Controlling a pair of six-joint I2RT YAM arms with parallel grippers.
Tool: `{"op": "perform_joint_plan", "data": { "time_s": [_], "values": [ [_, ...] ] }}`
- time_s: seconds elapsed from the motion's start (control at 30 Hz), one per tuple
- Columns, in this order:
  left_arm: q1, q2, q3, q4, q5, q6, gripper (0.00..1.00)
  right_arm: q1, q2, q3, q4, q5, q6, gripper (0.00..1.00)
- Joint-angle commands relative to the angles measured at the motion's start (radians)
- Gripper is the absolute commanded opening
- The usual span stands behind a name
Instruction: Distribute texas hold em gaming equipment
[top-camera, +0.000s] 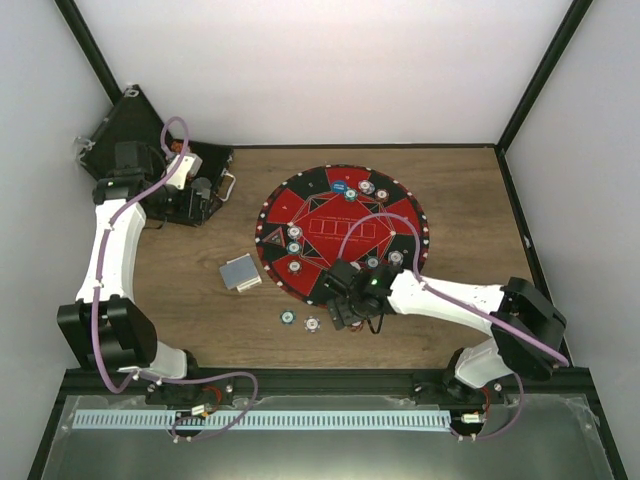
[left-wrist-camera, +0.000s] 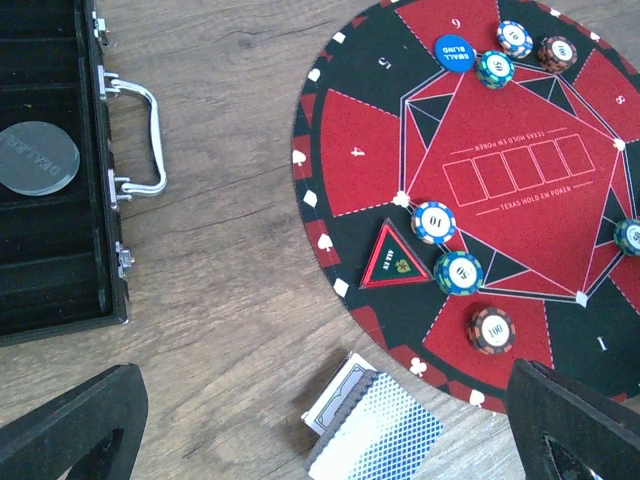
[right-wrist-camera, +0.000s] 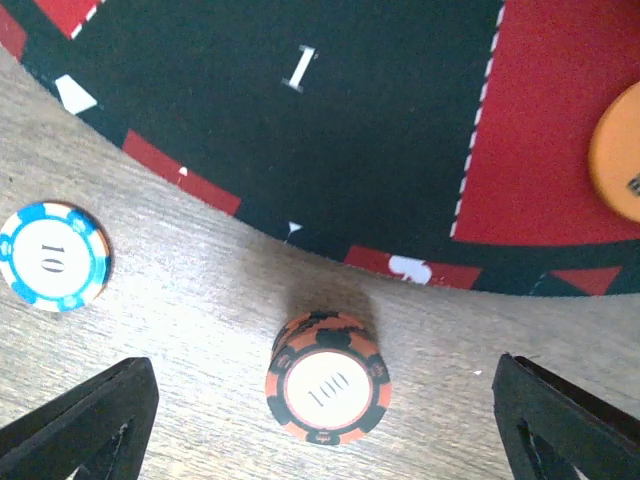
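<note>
A short stack of orange-and-black poker chips (right-wrist-camera: 327, 380) marked 100 stands on the wood just off the mat's near edge. My right gripper (right-wrist-camera: 322, 410) hangs over it, open, with its fingers (right-wrist-camera: 85, 425) far out on either side and not touching. A blue chip (right-wrist-camera: 52, 257) marked 10 lies to its left. Two loose chips (top-camera: 287, 318) show on the table in the top view beside the right gripper (top-camera: 345, 308). The card deck (left-wrist-camera: 378, 428) lies face down left of the mat. My left gripper (top-camera: 203, 190) hovers open and empty between case and mat. Several chips (left-wrist-camera: 434, 222) and a blue button (left-wrist-camera: 453, 52) sit on the mat.
The round red-and-black mat (top-camera: 300, 205) fills the table's middle. An open black case (left-wrist-camera: 50, 250) with a silver handle (left-wrist-camera: 150, 135) lies at the far left, a grey dealer disc (left-wrist-camera: 35, 158) inside. An orange disc (right-wrist-camera: 620, 165) rests on the mat near my right gripper.
</note>
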Motion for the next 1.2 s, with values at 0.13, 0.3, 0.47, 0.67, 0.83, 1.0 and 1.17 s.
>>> {"op": "perform_joint_plan", "data": {
  "time_s": [0.13,0.3,0.47,0.67,0.83,1.0,1.17],
  "values": [
    [0.004,-0.029,0.013,-0.016,0.004,0.0,1.0,0.023,0.013,-0.074,0.067,-0.052,0.042,0.88],
    [0.005,-0.032,0.016,-0.019,-0.002,0.003,1.0,0.023,0.027,-0.086,0.086,-0.066,0.042,0.8],
    [0.005,-0.033,0.016,-0.017,-0.006,0.004,1.0,0.025,0.043,-0.098,0.099,-0.071,0.038,0.73],
    [0.004,-0.033,0.019,-0.013,-0.009,0.003,1.0,0.024,0.055,-0.112,0.108,-0.069,0.041,0.63],
    [0.004,-0.031,0.013,-0.009,-0.01,0.002,1.0,0.024,0.053,-0.109,0.106,-0.06,0.043,0.52],
    [0.005,-0.033,0.009,-0.007,-0.011,0.002,1.0,0.023,0.045,-0.096,0.091,-0.052,0.046,0.4],
    [0.004,-0.033,0.005,-0.006,-0.011,0.005,1.0,0.023,0.035,-0.069,0.064,-0.034,0.043,0.33]
  ]
}}
